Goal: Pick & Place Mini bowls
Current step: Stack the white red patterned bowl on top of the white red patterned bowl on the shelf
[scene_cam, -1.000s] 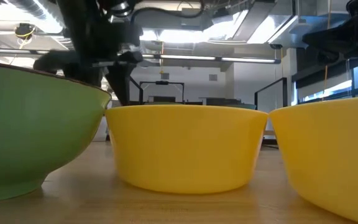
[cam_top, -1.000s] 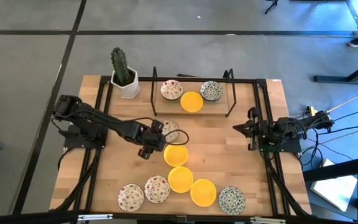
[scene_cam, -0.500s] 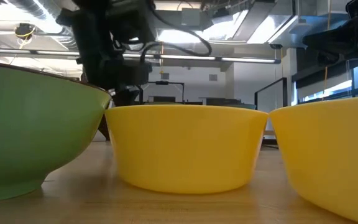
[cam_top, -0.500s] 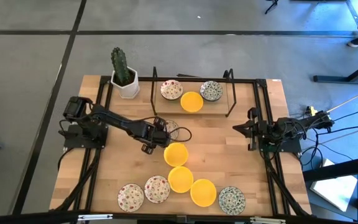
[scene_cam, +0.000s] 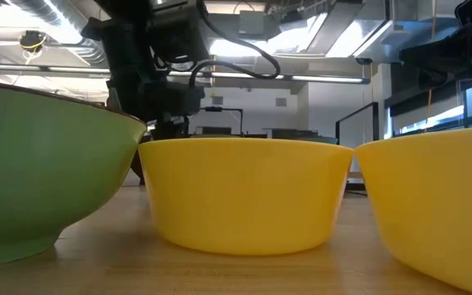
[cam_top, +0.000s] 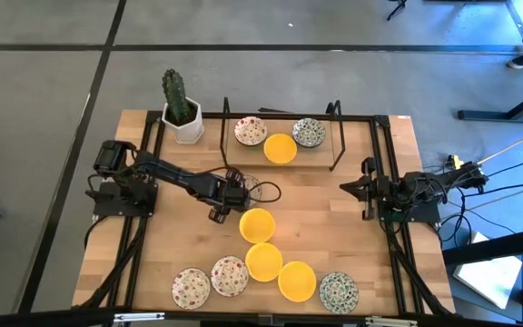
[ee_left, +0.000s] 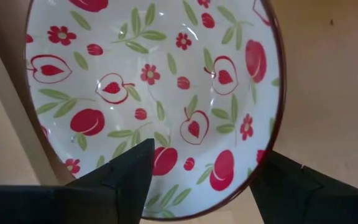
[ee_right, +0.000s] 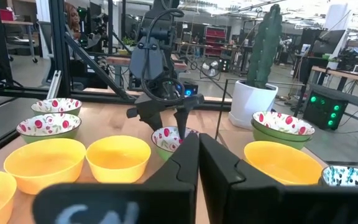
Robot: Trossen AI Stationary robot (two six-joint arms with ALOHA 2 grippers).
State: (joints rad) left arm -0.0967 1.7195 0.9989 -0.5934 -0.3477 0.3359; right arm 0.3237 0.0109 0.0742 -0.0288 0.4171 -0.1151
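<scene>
Left wrist view puts your left gripper (ee_left: 201,171), fingers spread wide and empty, directly above the red-speckled bowl (ee_left: 154,93), astride its rim.

left pincer (cam_top: 243,193) | moved from beside red-speckled bowl (cam_top: 251,189) | now over it, open

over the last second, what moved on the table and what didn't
The left tool drew back from beside the yellow bowl and settled over the red-patterned bowl, fingers open around its rim, nothing gripped yet. The right tool stayed shut at the table's right side, and no bowl shifted.
</scene>
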